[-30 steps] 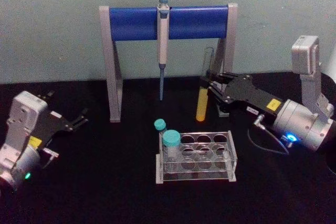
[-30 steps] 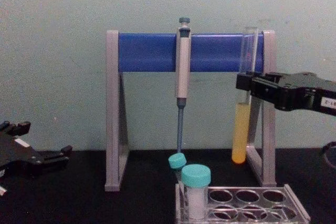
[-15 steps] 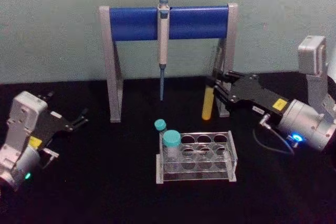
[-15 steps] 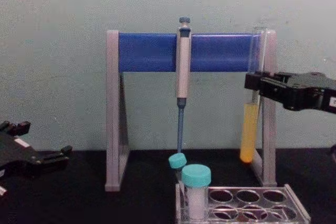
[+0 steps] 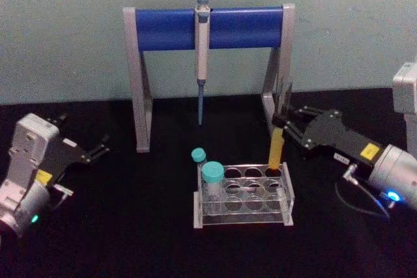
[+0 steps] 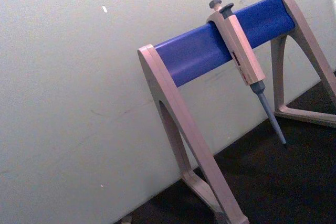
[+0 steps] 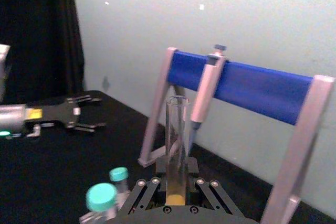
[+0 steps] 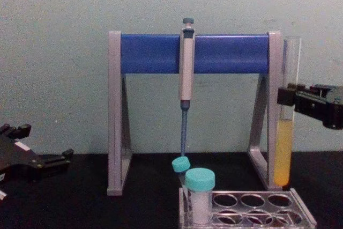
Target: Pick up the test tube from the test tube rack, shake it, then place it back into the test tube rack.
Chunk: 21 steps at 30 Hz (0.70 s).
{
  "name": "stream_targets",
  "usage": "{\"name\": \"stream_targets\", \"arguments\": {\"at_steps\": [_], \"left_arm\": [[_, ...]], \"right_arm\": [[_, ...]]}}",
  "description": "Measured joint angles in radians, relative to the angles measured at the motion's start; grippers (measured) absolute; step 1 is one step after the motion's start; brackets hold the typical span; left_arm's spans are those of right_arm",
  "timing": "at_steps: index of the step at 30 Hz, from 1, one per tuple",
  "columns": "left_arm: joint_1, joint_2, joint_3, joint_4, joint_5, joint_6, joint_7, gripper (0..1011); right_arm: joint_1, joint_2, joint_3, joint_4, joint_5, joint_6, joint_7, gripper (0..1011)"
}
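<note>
The right end effector [image 5: 281, 122] pinches the tube [image 5: 276, 151] just above the rack [image 5: 242, 218]. Dropping it in looks like the last job. The left end effector [image 5: 98, 149] sits open, far off.

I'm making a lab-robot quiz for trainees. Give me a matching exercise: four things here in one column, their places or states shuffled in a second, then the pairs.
1 test tube
2 pipette
3 front teal-capped vial
4 left pincer

A hanging on the blue crossbar
B open, parked at the left
C gripped by the right pincer
D standing in the test tube rack

Pairs: 1-C, 2-A, 3-D, 4-B.
</note>
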Motion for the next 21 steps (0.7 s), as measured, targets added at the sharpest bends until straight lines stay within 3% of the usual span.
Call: {"name": "stream_targets", "arguments": {"at_steps": [8,15,21], "left_arm": [[0.0,0.0,0.0,0.0,0.0,0.0,0.0,1010],[0.0,0.0,0.0,0.0,0.0,0.0,0.0,1010],[0.0,0.0,0.0,0.0,0.0,0.0,0.0,1010]], "right_arm": [[-0.025,0.001,-0.026,-0.049,0.011,0.011,0.03,221],[0.059,-0.052,-0.081,0.026,0.011,-0.006,0.077,221],[0.133,-0.091,-0.099,0.11,0.001,-0.028,0.086,221]]}}
